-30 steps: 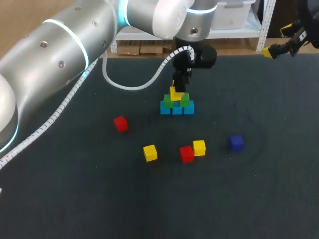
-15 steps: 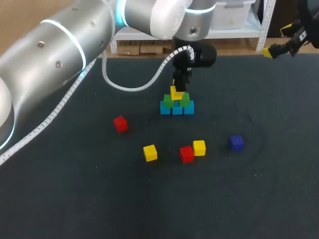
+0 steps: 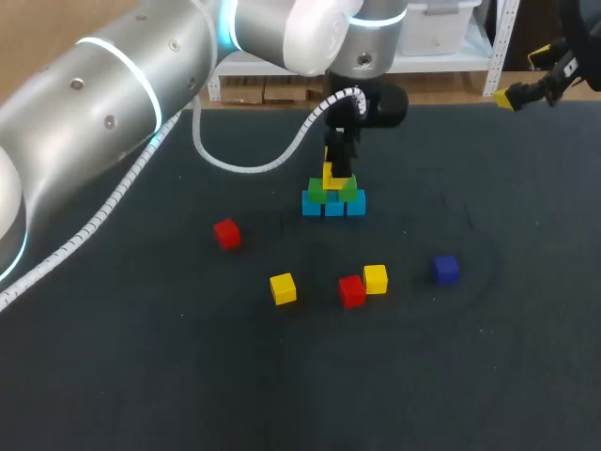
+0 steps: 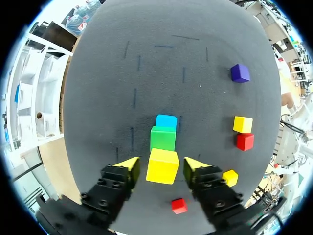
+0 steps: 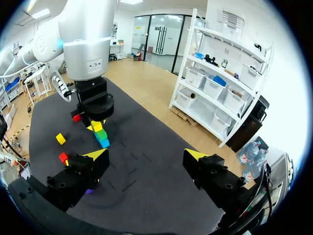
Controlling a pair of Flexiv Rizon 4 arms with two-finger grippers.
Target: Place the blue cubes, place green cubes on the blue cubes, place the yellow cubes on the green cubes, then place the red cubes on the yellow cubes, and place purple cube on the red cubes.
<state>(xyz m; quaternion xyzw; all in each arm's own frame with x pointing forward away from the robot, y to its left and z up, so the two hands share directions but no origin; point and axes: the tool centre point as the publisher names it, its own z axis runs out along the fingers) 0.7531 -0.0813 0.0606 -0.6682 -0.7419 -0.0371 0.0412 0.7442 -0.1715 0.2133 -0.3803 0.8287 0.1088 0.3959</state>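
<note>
Yellow cube bright, sharp-edged, atop green cubes on blue cubes | left gripper straddling it, released, gaps both sides; right gripper splayed wide

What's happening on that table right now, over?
Left gripper open astride yellow cube, no contact visible. Cube sits on green cubes over blue cubes. Right gripper open, empty, away from the stack. Nothing blocking.

I see dark charcoal table. Stack: blue cubes, green cubes, top yellow cube. Loose red cubes, loose yellow cubes, purple cube. Left pincer black, yellow tips. Left arm silver-grey, cyan ring.
</note>
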